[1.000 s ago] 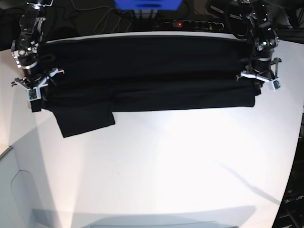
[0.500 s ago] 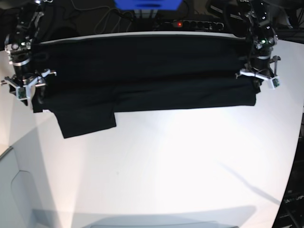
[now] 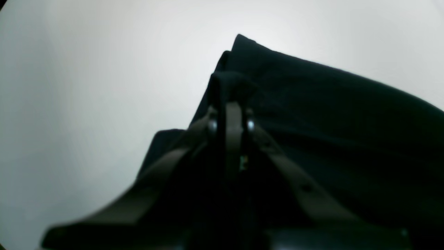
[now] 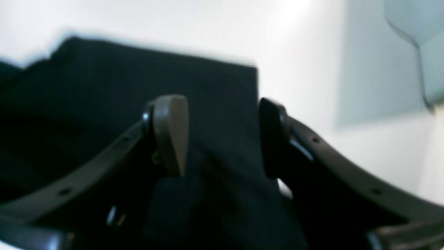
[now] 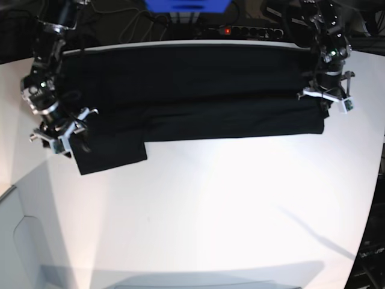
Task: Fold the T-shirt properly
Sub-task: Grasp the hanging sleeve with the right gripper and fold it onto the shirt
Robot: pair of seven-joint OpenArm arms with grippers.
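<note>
Right gripper (image 4: 222, 139) gapes over T-shirt (image 5: 192, 90) sleeve, seemingly not touching.

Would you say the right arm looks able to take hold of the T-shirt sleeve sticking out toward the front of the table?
Probably yes. The right gripper is open right at the sleeve, nothing lies between them, and the right wrist view shows black cloth between its jaws. The left gripper is shut on the T-shirt's far end, well clear.

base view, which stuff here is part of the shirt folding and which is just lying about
Part of the job:
T-shirt
left gripper, shut on the shirt
right gripper, open over the sleeve

Just lying about:
power strip
blue box
cables
</note>
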